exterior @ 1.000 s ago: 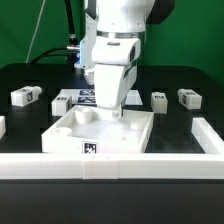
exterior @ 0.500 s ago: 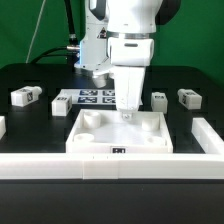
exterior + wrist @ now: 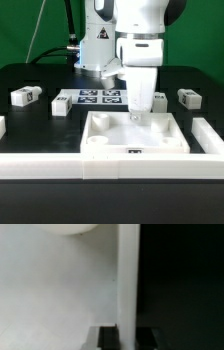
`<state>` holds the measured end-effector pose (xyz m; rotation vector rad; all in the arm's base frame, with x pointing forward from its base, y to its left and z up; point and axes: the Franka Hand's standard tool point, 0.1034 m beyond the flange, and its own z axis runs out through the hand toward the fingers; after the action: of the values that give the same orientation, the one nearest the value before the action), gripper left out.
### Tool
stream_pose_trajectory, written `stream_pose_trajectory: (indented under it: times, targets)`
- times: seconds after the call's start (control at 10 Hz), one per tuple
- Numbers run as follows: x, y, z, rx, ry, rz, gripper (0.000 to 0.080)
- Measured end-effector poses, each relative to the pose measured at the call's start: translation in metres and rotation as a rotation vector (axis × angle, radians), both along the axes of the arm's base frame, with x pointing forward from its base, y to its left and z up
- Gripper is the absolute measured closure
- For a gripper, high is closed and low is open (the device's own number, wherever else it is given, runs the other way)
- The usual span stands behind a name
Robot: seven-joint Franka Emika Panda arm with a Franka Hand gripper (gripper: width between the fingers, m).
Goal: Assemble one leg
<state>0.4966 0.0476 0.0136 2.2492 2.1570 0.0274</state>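
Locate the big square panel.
In the exterior view the panel sits right of centre, in front of the marker board, with the tool at its back rim.

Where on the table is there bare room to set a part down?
Bare table on the exterior view's left, between the panel, the front rail and the far-left leg. Crowded along the panel's back edge: marker board, gripper, right-hand leg.

On the surface [image 3: 40, 125], the panel [image 3: 125, 138] lay toward the exterior view's right, just behind the front rail [image 3: 50, 167] and near the side rail [image 3: 210, 135], with the marker board [image 3: 98, 97] behind it. The outer left leg [image 3: 27, 96] and inner left leg [image 3: 62, 104] lay to the board's left, the inner right leg [image 3: 158, 100] and outer right leg [image 3: 188, 97] to its right. The jaws stood over the panel's rear part, one on each side of its rim.
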Motion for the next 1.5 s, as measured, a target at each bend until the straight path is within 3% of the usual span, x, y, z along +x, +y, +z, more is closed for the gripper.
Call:
stream_pose_trajectory:
  times: [0.5, 0.9, 1.0, 1.1, 1.2, 1.3, 1.4, 1.5]
  targets:
    - [0.006, 0.025, 0.000, 0.010, 0.004, 0.021, 0.0741]
    - [0.005, 0.027, 0.000, 0.010, 0.006, 0.025, 0.0741]
    - [0.005, 0.027, 0.000, 0.010, 0.006, 0.025, 0.0501]
    - [0.005, 0.027, 0.000, 0.010, 0.006, 0.025, 0.0501]
    - [0.005, 0.027, 0.000, 0.010, 0.006, 0.025, 0.0327]
    - [0.005, 0.027, 0.000, 0.010, 0.006, 0.025, 0.0327]
    - [0.005, 0.027, 0.000, 0.010, 0.006, 0.025, 0.0185]
    - [0.005, 0.027, 0.000, 0.010, 0.006, 0.025, 0.0161]
